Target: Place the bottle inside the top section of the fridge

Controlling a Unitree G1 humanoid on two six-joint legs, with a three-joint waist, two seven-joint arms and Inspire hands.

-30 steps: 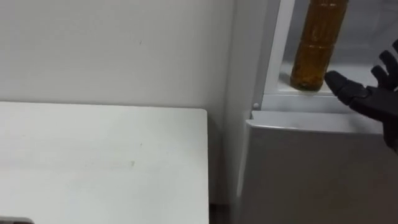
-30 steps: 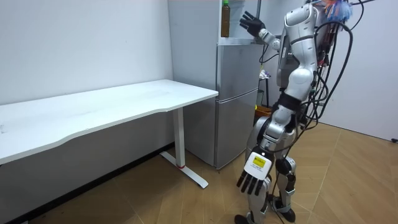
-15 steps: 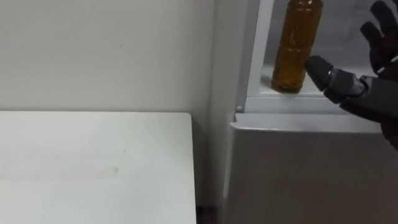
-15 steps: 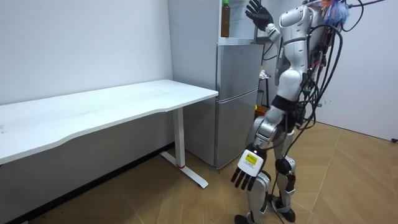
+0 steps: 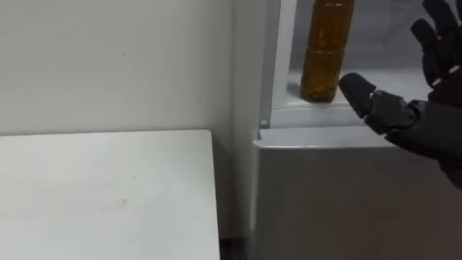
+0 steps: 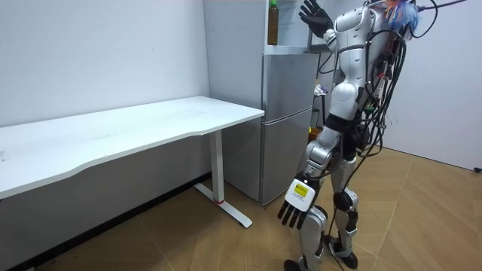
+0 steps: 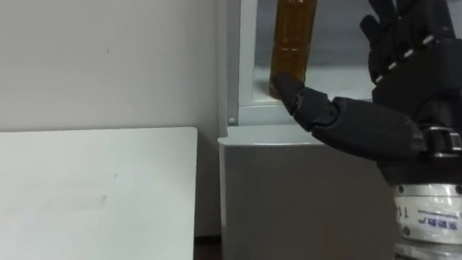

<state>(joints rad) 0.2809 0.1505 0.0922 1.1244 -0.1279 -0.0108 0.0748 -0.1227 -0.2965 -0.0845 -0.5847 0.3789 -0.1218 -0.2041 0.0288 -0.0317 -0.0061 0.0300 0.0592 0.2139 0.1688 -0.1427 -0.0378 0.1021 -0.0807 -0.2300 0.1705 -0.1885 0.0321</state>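
Note:
The bottle (image 5: pixel 325 50), amber with a ribbed body, stands upright on the shelf of the open upper fridge compartment (image 5: pixel 317 115), at its front left corner. My right hand (image 5: pixel 426 123) is raised just right of it, open, fingers spread. Its thumb points toward the bottle's base, and I cannot tell whether it touches. In the right eye view the thumb of the right hand (image 7: pixel 390 123) overlaps the bottle (image 7: pixel 292 43) at its base. In the room view I stand before the fridge (image 6: pixel 286 113), right hand (image 6: pixel 312 15) up beside the bottle (image 6: pixel 273 22). My left hand (image 6: pixel 295 207) hangs open by my thigh.
The grey lower fridge door (image 5: pixel 346 195) is closed below the shelf. A white desk (image 5: pixel 101 195) stands left of the fridge against a white wall, with a narrow gap between them. Wooden floor lies around me in the room view.
My right hand has risen a little beside the bottle, staying open. The eye view has shifted, so the fridge sits further left. The bottle stays on the shelf.

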